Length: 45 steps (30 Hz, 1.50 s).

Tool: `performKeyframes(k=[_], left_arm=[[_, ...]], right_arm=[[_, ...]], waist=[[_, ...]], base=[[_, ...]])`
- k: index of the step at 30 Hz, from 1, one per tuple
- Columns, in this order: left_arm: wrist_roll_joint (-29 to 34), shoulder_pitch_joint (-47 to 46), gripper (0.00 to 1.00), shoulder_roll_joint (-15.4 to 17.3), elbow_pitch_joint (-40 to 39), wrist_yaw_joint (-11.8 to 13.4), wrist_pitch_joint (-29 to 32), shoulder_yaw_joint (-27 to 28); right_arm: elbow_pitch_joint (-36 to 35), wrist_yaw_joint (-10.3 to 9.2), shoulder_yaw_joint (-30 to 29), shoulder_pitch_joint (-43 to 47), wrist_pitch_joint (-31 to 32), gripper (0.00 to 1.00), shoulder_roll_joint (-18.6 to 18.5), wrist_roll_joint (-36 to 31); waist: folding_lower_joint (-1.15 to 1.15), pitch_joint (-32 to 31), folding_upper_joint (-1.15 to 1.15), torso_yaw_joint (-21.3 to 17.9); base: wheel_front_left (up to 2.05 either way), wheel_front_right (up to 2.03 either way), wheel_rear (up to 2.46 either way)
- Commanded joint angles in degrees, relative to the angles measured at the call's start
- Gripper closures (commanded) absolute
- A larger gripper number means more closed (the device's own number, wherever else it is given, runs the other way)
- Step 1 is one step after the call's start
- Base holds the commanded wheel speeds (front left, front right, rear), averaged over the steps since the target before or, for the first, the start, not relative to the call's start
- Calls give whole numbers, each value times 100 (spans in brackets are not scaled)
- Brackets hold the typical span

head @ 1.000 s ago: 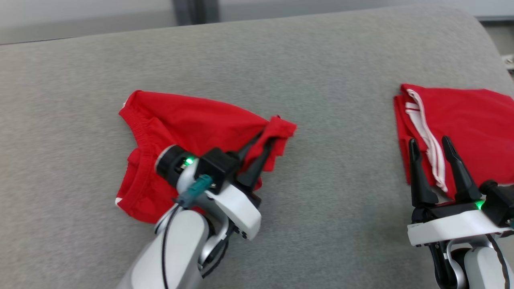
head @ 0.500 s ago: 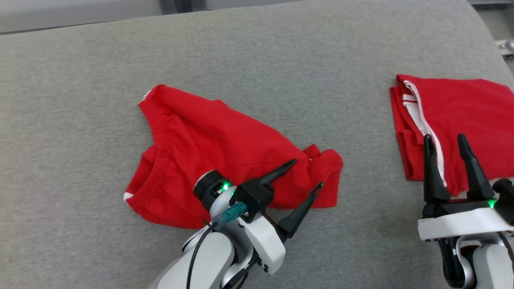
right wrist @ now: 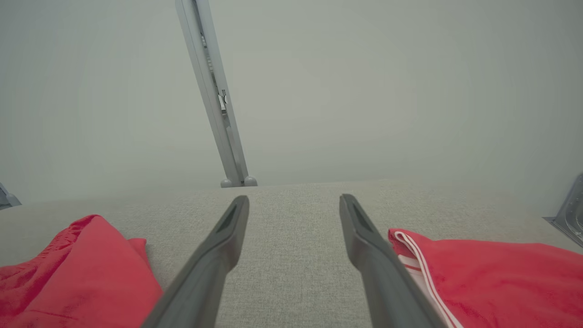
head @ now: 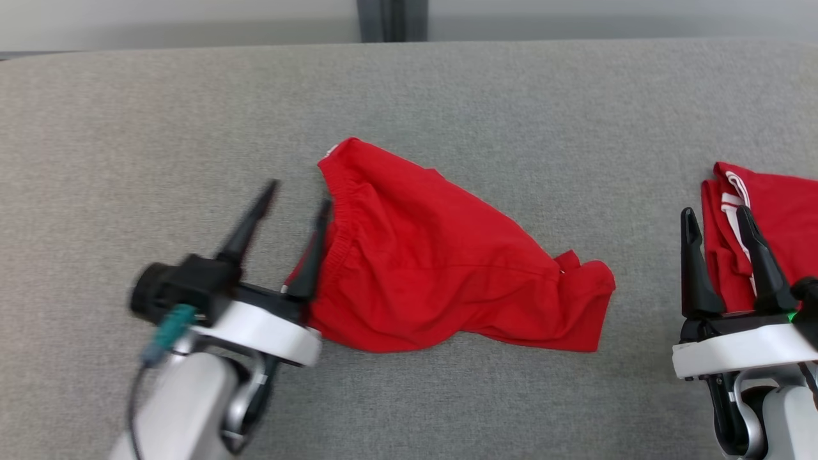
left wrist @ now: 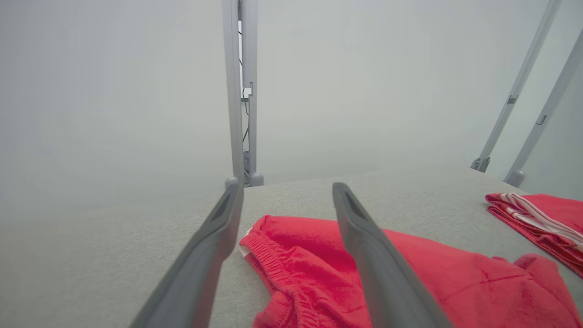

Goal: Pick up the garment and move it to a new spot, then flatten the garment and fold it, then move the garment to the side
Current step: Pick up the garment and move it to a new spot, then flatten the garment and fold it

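Note:
A crumpled red garment [head: 447, 275] lies loose on the grey padded surface [head: 511, 96], its elastic waistband toward the left. My left gripper [head: 300, 193] stands open just left of that waistband, its right finger at the cloth's edge, nothing between the fingers. The left wrist view has the garment [left wrist: 296, 255] under and beyond the left gripper [left wrist: 287, 184]. At the lower right my right gripper [head: 714, 211] is open and empty. In its wrist view the right gripper [right wrist: 294, 198] hangs over bare surface, with the garment [right wrist: 82, 269] at the far left.
A second red garment with white stripes [head: 779, 211] lies folded at the right edge, just beyond my right gripper, also the striped garment [right wrist: 501, 278] in the right wrist view. A grey post [head: 391, 19] stands behind the surface's far edge.
My left gripper has opened, let go of the garment's right end and swung left to the waistband side. The garment now lies spread on the surface. The head camera has also turned.

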Motion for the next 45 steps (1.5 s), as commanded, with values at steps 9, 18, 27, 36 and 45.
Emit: performKeyframes(k=[9,18,27,36,45], left_arm=[[-288,529,0,603,-200,546,-183,1113],[-277,1452,0,903,-439,690,-224,1402],[-252,1889,0,976,-714,889,-126,1396],[-249,1955,0,1041,-937,987,65,1381],[-235,1756,0,1141,-989,671,452,968]], right_arm=[[-37,1,87,227,232,0,-33,-174],[-93,1,89,723,484,0,-35,-325],[-293,1,-36,1063,666,0,-34,-299],[-398,1,-49,1109,727,0,-34,-244],[-387,1,-14,1055,691,0,-34,-211]], waist=[[0,-400,0,311],[0,-800,0,349],[0,-960,0,331],[0,-1006,0,342],[0,-949,0,365]], base=[[0,0,0],[0,0,0],[0,0,0],[0,0,0],[0,0,0]])
